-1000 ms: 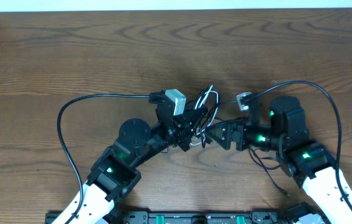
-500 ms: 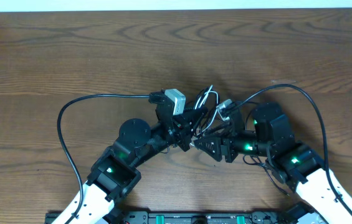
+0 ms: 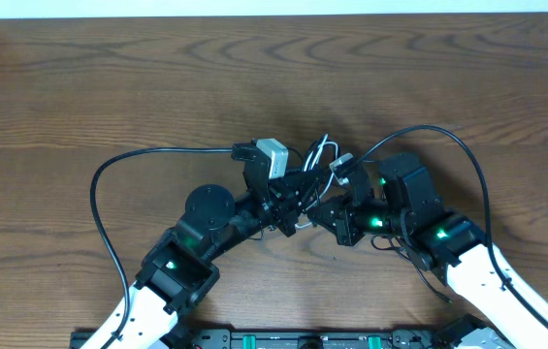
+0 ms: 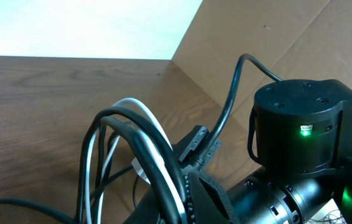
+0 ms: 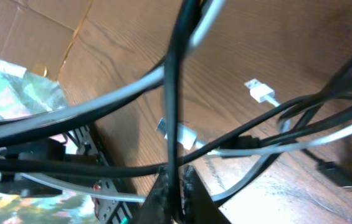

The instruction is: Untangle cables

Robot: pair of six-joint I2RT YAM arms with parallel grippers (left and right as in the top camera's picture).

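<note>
The cables (image 3: pixel 319 151) are a small knot of black and white loops at the middle of the table, lifted between the two arms. My left gripper (image 3: pixel 296 200) is shut on the bundle; in the left wrist view black and white loops (image 4: pixel 132 140) rise out of its fingers (image 4: pixel 174 202). My right gripper (image 3: pixel 322 206) has come in from the right and meets the same knot. In the right wrist view it (image 5: pixel 176 186) is shut on one thin black cable (image 5: pixel 176 93) that runs straight up. White plugs and a black plug (image 5: pixel 334 174) hang above the wood.
Thick black arm wires arc out on the left (image 3: pixel 107 184) and on the right (image 3: pixel 453 136). The wooden table (image 3: pixel 157 78) ends at a pale strip along the far edge. The arms' base rail (image 3: pixel 303 339) runs along the near edge.
My right gripper has moved left into the knot and gone from open to shut on a black cable. The left gripper has stayed put, still shut on the bundle.
</note>
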